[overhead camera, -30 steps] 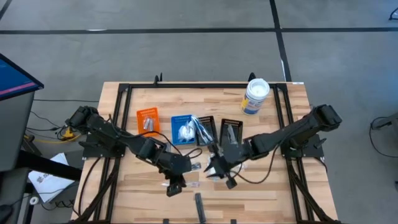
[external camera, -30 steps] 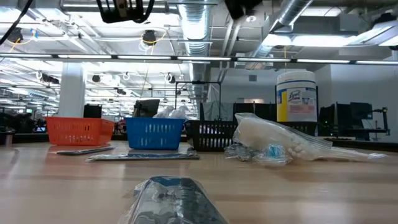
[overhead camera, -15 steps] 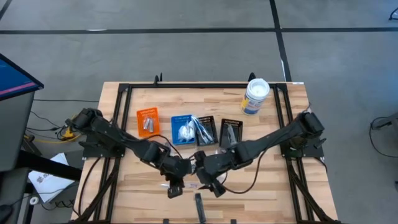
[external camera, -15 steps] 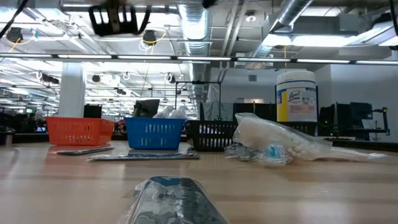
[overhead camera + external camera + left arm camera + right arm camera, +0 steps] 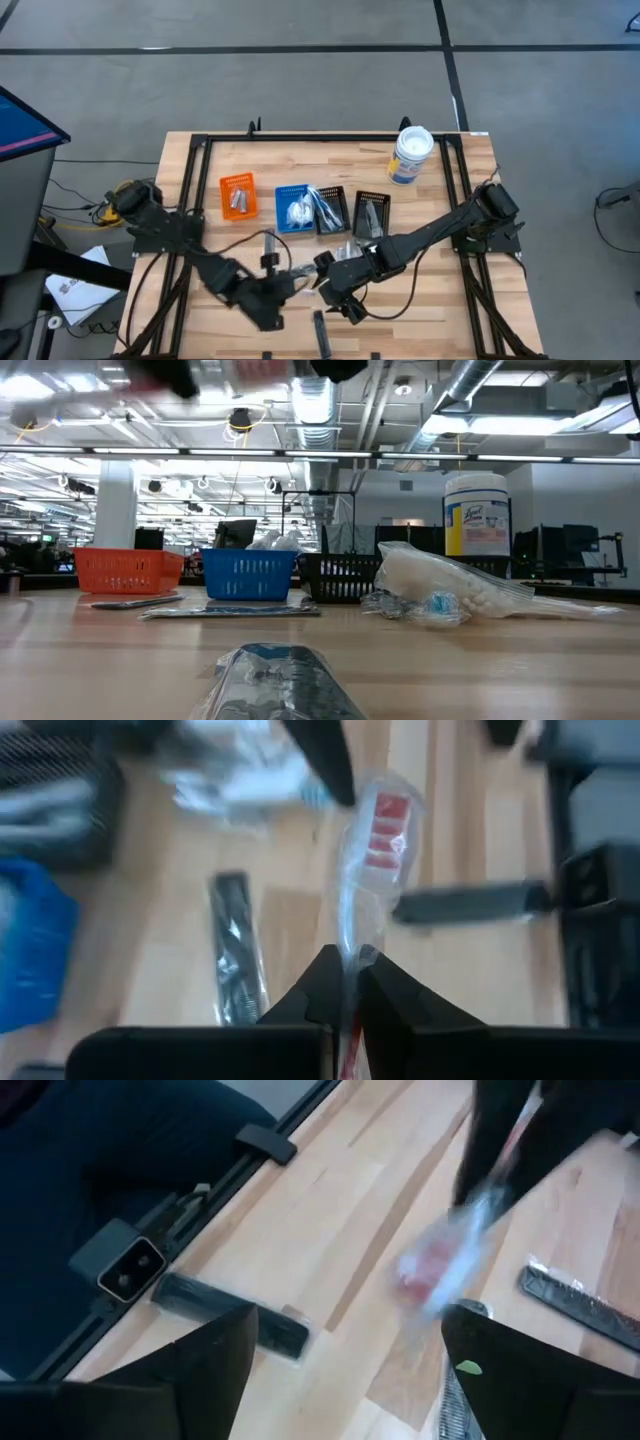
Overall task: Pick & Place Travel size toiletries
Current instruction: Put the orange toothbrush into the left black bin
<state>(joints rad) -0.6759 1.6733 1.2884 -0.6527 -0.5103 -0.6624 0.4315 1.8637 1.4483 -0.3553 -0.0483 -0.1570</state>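
The left wrist view alone shows the grip plainly: the left claw (image 5: 343, 982) is pinched on the end of a slim clear-wrapped stick with a red block (image 5: 372, 860), whose long axis runs straight out from the fingertips, red end farthest away, above the desk (image 5: 470, 980). From above, this claw (image 5: 268, 262) sits near the front middle of the desk (image 5: 440, 300), and the stick itself can just be made out there. The right wrist view catches the same stick (image 5: 445, 1270) as a blur of clear wrap and red, slanting between the right claw's 2 fingers (image 5: 215, 1355), which are spread wide with nothing between them. Overhead, the right claw (image 5: 330, 295) is just beside the left one.

A dark wrapped item (image 5: 320, 333) lies at the front edge, long axis front to back; the low view shows it (image 5: 285, 680) close up. Only the low view shows the pile of clear packets (image 5: 440, 590) side-on, and the white tub (image 5: 477, 515) with a label that looks like "Lysol". The orange bin (image 5: 238, 193), blue bin (image 5: 293, 208) and 2 black bins (image 5: 333, 210) stand in a row, holding silvery and white packets.
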